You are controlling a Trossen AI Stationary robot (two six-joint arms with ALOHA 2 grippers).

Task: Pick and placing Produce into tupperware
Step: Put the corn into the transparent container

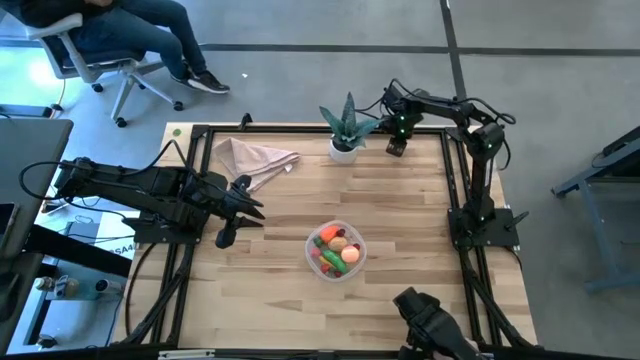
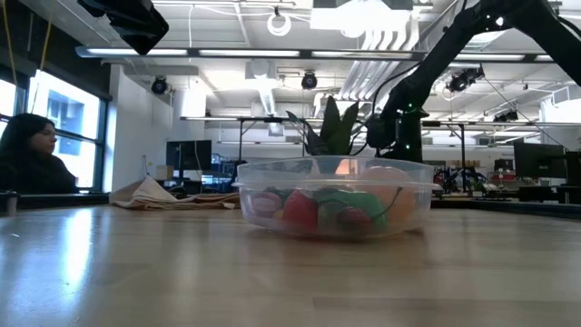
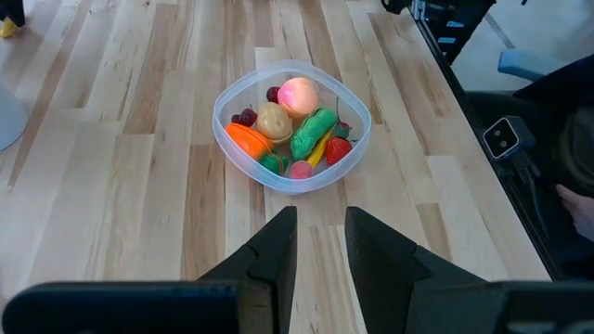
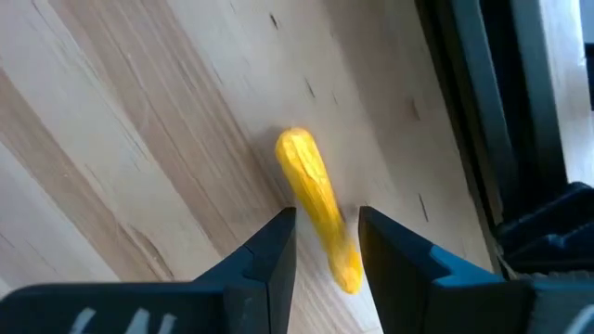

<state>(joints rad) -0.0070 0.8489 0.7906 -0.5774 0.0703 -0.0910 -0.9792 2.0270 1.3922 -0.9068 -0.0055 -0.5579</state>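
On tupperware point(image 3: 232, 102): no legible writing

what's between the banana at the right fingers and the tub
Nothing visible on the bare wood. The right gripper is open around the banana near the table's far edge beside the plant; the tupperware sits clear toward the middle.

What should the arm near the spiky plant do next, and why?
Probably grip the banana and carry it over to the round clear plastic tub. The right gripper is at the table's far corner with its fingers open around a yellow toy banana, while the tub mid-table already holds the other toy produce. The left gripper waits shut, aimed at the tub.
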